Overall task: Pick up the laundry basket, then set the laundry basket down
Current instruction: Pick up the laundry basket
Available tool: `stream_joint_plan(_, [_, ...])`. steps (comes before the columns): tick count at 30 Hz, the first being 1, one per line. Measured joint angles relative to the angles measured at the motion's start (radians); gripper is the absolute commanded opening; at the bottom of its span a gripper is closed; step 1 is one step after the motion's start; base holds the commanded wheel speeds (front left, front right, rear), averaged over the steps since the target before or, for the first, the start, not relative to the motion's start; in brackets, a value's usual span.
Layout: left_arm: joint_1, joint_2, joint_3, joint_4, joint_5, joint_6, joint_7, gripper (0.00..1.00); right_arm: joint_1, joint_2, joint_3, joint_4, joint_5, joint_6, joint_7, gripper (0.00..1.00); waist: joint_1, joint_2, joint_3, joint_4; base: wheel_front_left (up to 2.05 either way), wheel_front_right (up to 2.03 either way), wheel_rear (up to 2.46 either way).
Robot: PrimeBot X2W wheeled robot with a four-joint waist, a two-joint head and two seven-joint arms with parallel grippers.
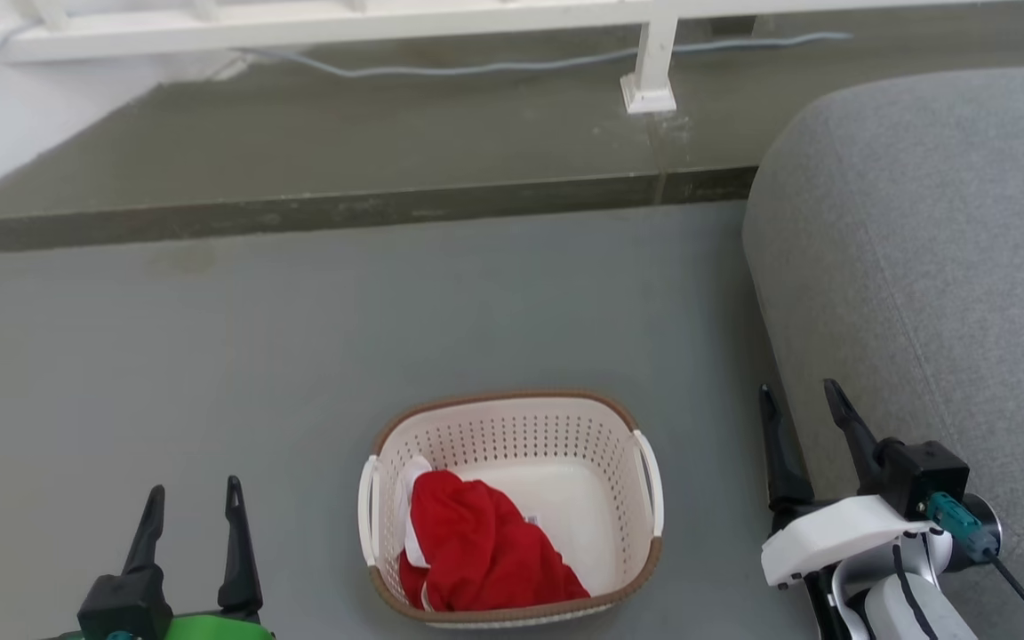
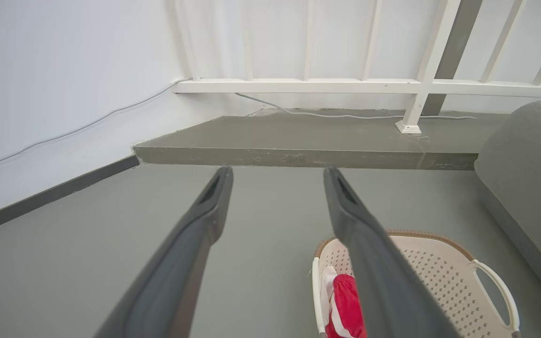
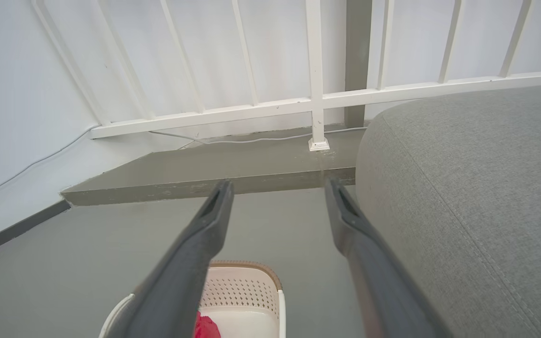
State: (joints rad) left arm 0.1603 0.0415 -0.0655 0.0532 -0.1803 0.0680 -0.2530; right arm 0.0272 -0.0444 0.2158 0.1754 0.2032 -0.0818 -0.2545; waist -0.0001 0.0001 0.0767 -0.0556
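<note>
Laundry basket (image 1: 521, 434) on the floor (image 1: 210, 356), lying between our left end effector (image 1: 195, 486) and right end effector (image 1: 797, 388), apart from both; a red garment (image 1: 476, 547) lies inside. We see both end effectors spread apart, holding nothing. A grey sofa (image 1: 939, 267) is just beside the right end effector.

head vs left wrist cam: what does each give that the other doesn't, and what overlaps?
Head view adds: the right gripper, open by the grey sofa, and the whole laundry basket with both white handles and its near rim.
Left wrist view adds: the long dark baseboard along the wall and the railing's tall upright bars.
Shared: the left gripper, open; the laundry basket with the red garment inside; the sofa; the raised step; the railing post.
</note>
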Motion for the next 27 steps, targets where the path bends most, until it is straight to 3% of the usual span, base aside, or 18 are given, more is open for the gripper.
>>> stream_joint_plan(12, [-0.089, 0.001, -0.034, 0.054, 0.009, -0.025, 0.000, 1.00, -0.091, 0.000, -0.015, 0.060, 0.000, 0.000, 0.000, 1.00, 0.0000, 0.0000, 0.120, -0.002, 0.00, 0.00, 0.00])
stream_joint_plan(27, [-0.310, 0.000, -0.097, 0.262, 0.031, -0.059, 0.016, 1.00, -0.276, -0.001, -0.011, 0.213, 0.021, 0.002, 0.000, 1.00, 0.0001, 0.0000, 0.337, 0.010, 0.00, 0.00, 0.00])
